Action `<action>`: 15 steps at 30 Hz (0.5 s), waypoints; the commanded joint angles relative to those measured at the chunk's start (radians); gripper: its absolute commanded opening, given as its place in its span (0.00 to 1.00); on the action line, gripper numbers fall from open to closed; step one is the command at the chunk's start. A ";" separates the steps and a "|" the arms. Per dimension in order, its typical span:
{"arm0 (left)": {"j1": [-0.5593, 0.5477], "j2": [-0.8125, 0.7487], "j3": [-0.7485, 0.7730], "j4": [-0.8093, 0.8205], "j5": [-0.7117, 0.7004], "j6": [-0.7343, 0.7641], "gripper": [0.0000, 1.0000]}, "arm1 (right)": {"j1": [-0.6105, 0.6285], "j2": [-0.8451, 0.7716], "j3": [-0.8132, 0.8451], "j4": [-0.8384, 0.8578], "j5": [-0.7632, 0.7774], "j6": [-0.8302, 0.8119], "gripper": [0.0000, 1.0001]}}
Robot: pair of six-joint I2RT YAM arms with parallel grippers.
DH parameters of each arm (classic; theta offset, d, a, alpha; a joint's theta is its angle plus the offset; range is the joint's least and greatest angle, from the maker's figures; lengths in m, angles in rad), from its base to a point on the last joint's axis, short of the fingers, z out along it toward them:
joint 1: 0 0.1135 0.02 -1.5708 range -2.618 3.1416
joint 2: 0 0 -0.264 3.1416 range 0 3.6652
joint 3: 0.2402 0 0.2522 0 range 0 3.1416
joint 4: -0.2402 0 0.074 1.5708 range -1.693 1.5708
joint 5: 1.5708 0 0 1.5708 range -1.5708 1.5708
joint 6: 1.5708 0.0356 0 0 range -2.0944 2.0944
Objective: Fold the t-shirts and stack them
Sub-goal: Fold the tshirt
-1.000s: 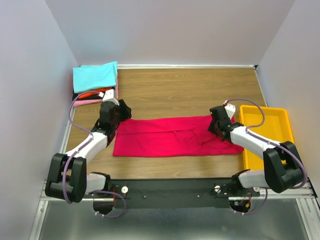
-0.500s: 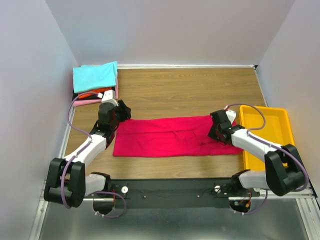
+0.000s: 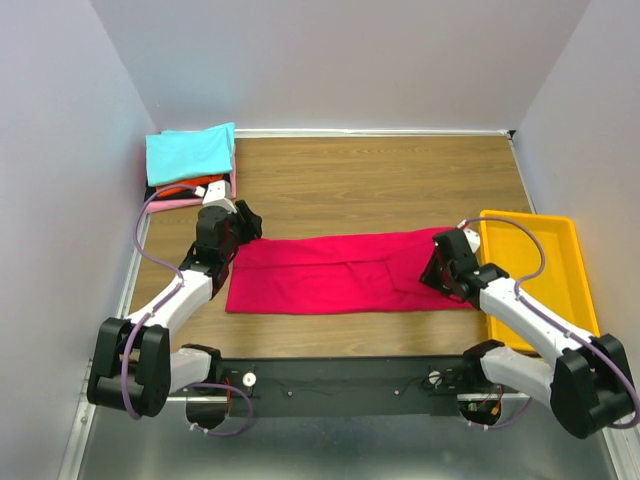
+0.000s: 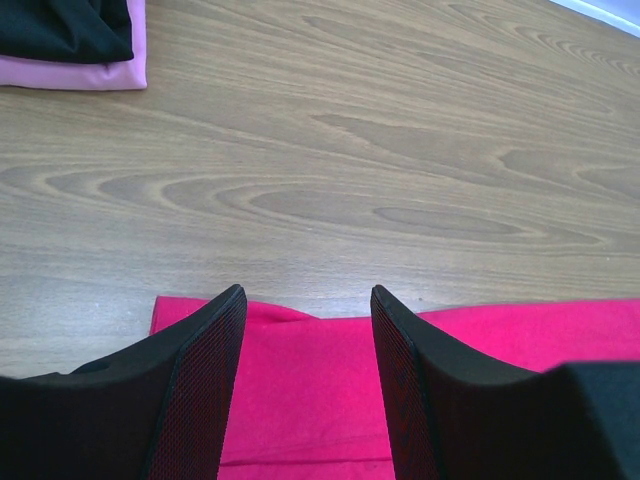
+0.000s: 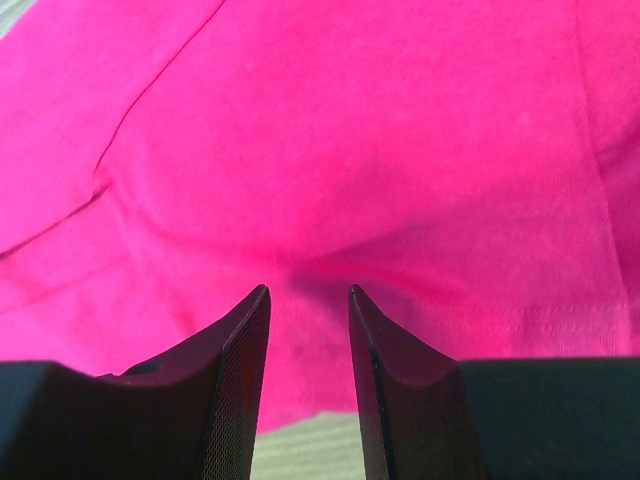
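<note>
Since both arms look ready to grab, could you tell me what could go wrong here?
The right gripper is open over the crimson shirt, inside its edge, so it might bunch cloth or catch one layer. The left gripper is open right at its far edge and might miss it.

1. Crimson t-shirt [image 3: 340,272], a long flat band on the table [image 3: 380,180].
2. Left gripper [image 3: 250,230] at its far-left corner; right gripper [image 3: 430,272] over its right end.
3. Cyan t-shirt [image 3: 190,152], folded, in the far-left corner.

Bright, even light; a soft shadow darkens the crimson t-shirt [image 5: 400,150].
</note>
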 commanded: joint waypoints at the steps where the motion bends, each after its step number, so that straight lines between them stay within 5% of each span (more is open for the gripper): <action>1: -0.004 -0.020 -0.007 0.025 0.019 0.009 0.61 | 0.007 -0.074 -0.015 -0.060 -0.052 0.008 0.44; 5: -0.007 -0.023 -0.007 0.022 0.011 0.004 0.61 | 0.006 -0.098 0.022 -0.068 0.018 -0.002 0.48; 15: -0.162 0.029 0.048 0.019 -0.090 0.012 0.61 | 0.001 0.129 0.181 -0.011 0.149 -0.029 0.59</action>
